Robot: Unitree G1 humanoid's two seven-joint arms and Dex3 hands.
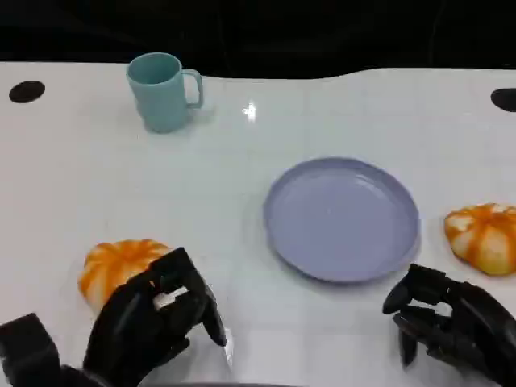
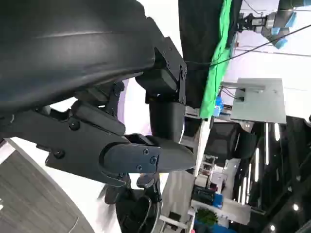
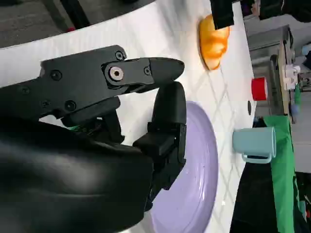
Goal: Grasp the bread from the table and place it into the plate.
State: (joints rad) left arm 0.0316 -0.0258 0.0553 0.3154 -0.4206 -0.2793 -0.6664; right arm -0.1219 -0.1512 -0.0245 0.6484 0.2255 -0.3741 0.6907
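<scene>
Two orange-and-white bread rolls lie on the white table. The left bread point(image 1: 121, 266) sits just beyond my left hand point(image 1: 157, 322), whose loosely curled fingers overlap its near edge without gripping it. The right bread point(image 1: 484, 238) lies at the right edge, beyond my right hand point(image 1: 451, 322), which holds nothing. Between them is the empty purple plate point(image 1: 343, 218). In the right wrist view my fingers point(image 3: 165, 111) reach over the plate point(image 3: 194, 194), with the left bread point(image 3: 214, 36) farther off. The left wrist view shows my left fingers point(image 2: 146, 158) closed, nothing in them.
A teal mug point(image 1: 161, 90) stands at the back left of the table, also seen in the right wrist view as the mug point(image 3: 255, 141). A red cup-like object point(image 3: 260, 88) sits off the table's far side. Dark round marks are on the table's back corners.
</scene>
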